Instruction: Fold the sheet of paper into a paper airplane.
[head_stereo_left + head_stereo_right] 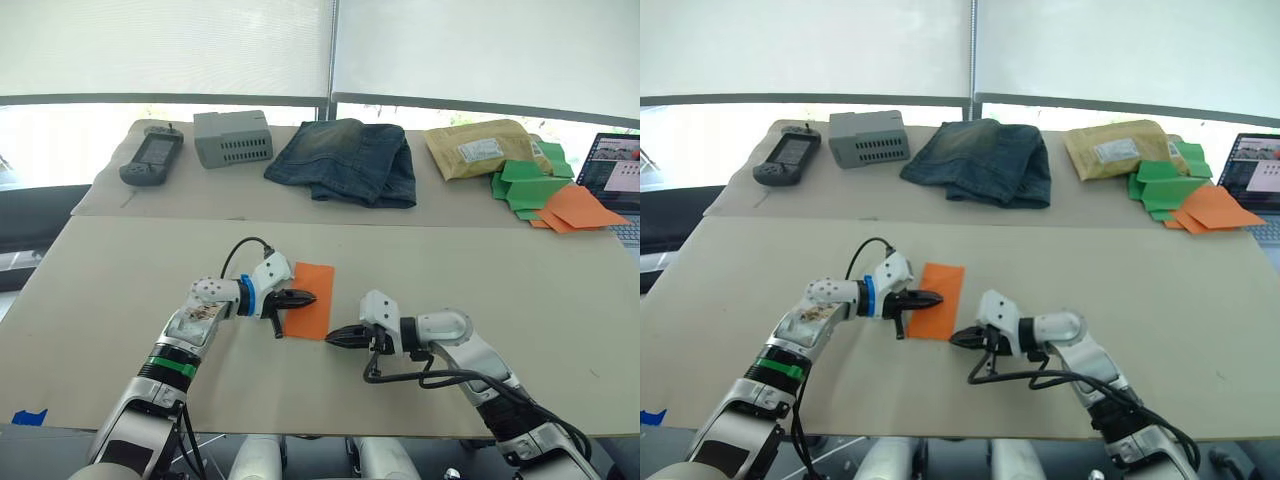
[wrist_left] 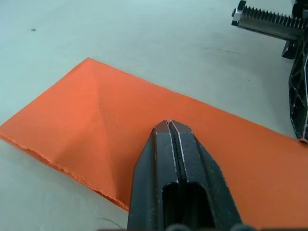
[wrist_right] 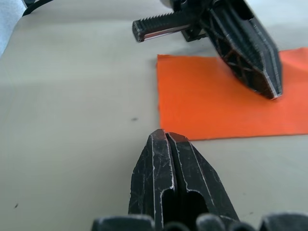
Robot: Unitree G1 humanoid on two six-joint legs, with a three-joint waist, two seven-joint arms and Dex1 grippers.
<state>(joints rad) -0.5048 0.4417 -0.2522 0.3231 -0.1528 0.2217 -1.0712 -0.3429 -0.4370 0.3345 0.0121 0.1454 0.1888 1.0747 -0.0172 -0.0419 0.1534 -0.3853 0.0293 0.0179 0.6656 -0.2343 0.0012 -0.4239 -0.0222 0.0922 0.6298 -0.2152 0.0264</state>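
So at this point your bright orange sheet of paper (image 1: pixel 312 299) was lying flat on the beige table (image 1: pixel 120 290), a plain rectangle about twice as long as it was wide, right in front of the robot and between the two arms. Your left gripper (image 1: pixel 306 297) had its two black fingers pressed together, and the tip was resting on top of the paper near the middle of its width, so it was pinning the sheet rather than pinching it. Your right gripper (image 1: pixel 334 338) was closed too, holding nothing, sitting on the bare table just beside the sheet's near right corner.

In the left wrist view you could see faint diagonal creases (image 2: pixel 103 115) meeting at a point toward the far end, so I'd guess you were in the nose-fold stage, with plenty of folding left.

My take on doing it well: keep the left tip pressing as the anchor, slide the right tip under the near corner, and sweep it over along the crease rather than shoving. Thin paper like that will probably skate on the smooth table if the anchor lets go.

Room-wise you had loads. The table around the sheet was bare on every side, and the folded blue jeans (image 1: pixel 346 160), grey box (image 1: pixel 232 137), black handheld controller (image 1: pixel 152 158), tan padded envelope (image 1: pixel 480 148) and pile of green and orange papers (image 1: pixel 545 192) were all well apart along the far side.
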